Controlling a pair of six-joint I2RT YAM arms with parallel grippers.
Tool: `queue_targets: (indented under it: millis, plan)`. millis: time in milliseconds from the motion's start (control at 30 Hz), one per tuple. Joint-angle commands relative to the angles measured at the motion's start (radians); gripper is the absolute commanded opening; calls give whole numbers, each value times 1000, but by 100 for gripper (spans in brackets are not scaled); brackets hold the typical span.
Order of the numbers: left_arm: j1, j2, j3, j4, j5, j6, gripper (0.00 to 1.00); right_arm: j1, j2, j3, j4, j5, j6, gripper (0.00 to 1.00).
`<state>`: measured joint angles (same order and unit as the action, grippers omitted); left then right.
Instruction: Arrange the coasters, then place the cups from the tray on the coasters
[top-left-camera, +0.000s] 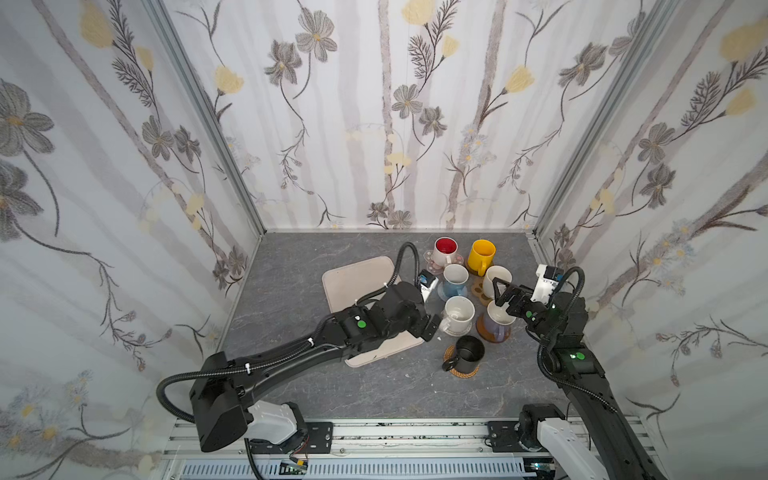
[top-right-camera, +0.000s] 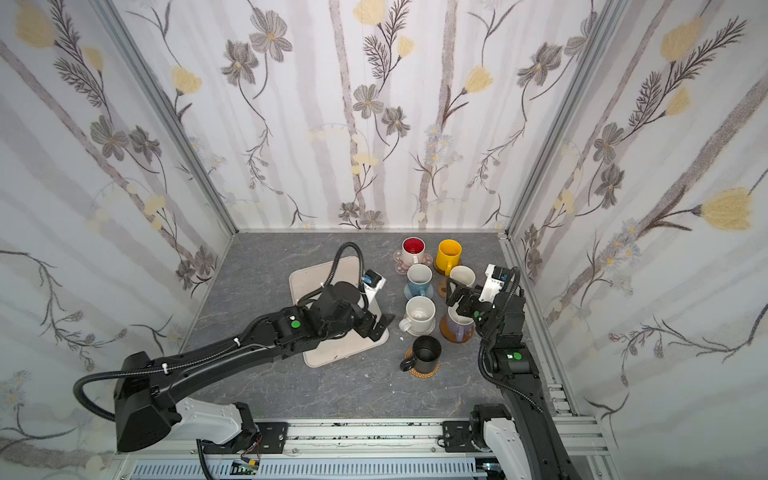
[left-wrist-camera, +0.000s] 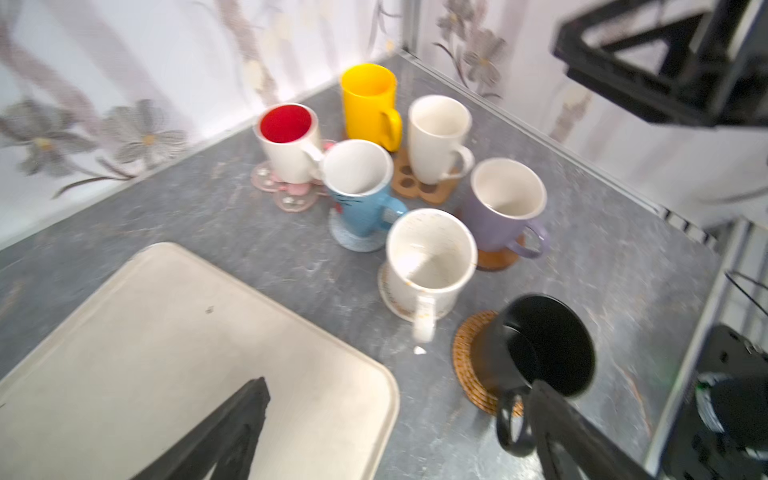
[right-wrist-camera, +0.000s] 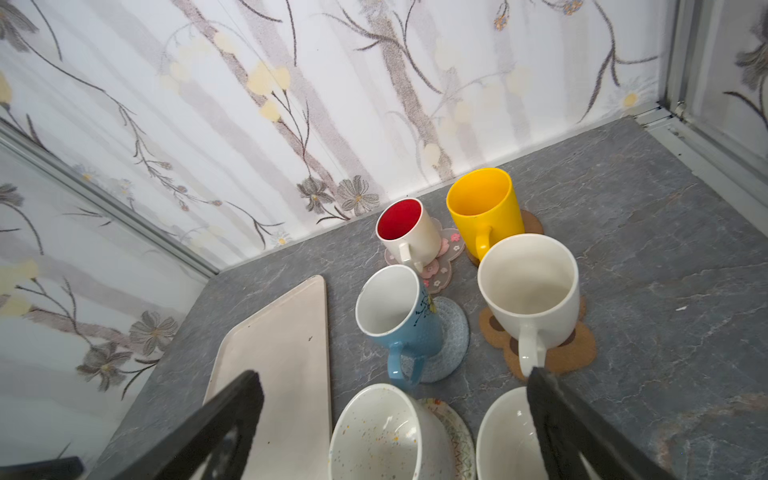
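- Grey tabletop (top-left-camera: 291, 382): I see free room front and left.
- Tray (top-left-camera: 353, 278) centre, under left arm.
- Cups (top-left-camera: 457, 313) on coasters (top-left-camera: 461, 372), packed right of tray.
- Left gripper (top-left-camera: 432, 328) spread wide at tray's right edge.
- Right gripper (top-left-camera: 500, 297) spread wide over lavender cup (top-left-camera: 498, 328).

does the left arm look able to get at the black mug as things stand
Probably yes: the left claw hangs open over a corner of the tray, right beside the black mug. That mug stands at the front of the cluster, with nothing between them.
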<state>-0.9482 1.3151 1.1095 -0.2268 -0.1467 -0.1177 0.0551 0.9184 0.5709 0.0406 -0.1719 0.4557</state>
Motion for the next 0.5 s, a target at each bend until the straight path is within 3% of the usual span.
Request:
queue_targets:
  millis: [0, 267, 467]
  plan:
    - [114, -113, -71, 87, -30, -57, 100, 0, 34, -17, 138, 145, -75, 100]
    - [494, -175, -250, 206, -91, -104, 100, 0, 135, -146, 394, 440, -220, 100]
    - [717, -156, -508, 550, -103, -74, 100, 0, 239, -215, 612, 585, -285, 100]
